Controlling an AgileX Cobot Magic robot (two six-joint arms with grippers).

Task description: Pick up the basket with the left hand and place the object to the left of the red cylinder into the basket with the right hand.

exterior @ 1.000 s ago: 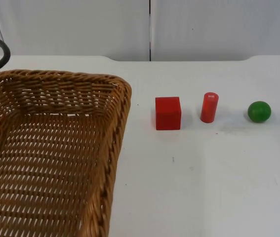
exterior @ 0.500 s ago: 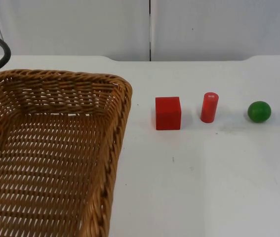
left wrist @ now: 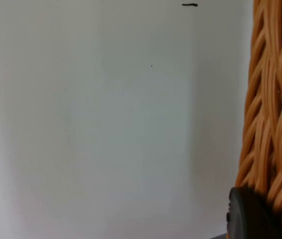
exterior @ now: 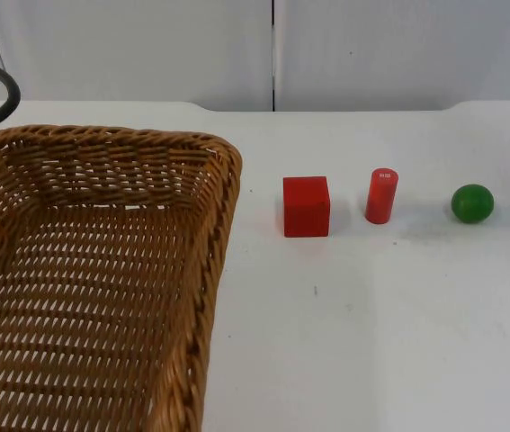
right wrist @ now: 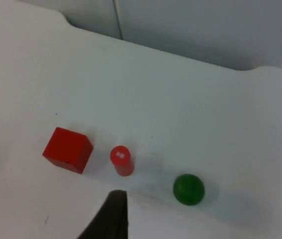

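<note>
From the top view, the white worktop [exterior: 371, 342] runs back to a grey partition wall [exterior: 147, 49] with a dark vertical seam down it. A brown wicker basket [exterior: 196, 297] stands large at the near left, its weave open and its rim thick and braided; it is well apart from the three small things lined up in a row across the middle. These are a red cube [exterior: 306, 206], just left of the upright red cylinder [exterior: 381, 195], and a green ball [exterior: 472, 203] farther to the right. The cube is plain, matte red with sharp edges, and sits flat on the worktop; the cylinder bears a small white mark on its top face. In the left wrist view, the basket's orange-brown braided rim [left wrist: 270, 124] rises beside bare white worktop [left wrist: 106, 124], and a black fingertip of the left tool [left wrist: 247, 214] lies against the wicker, holding the rim. In the right wrist view, the right tool [right wrist: 112, 219] hangs above the worktop with one dark fingertip visible; whether it is wide or narrow I cannot tell. Below it lie the cube [right wrist: 67, 150], cylinder [right wrist: 122, 160] and ball [right wrist: 188, 188], with the wall [right wrist: 205, 30] beyond.
</note>
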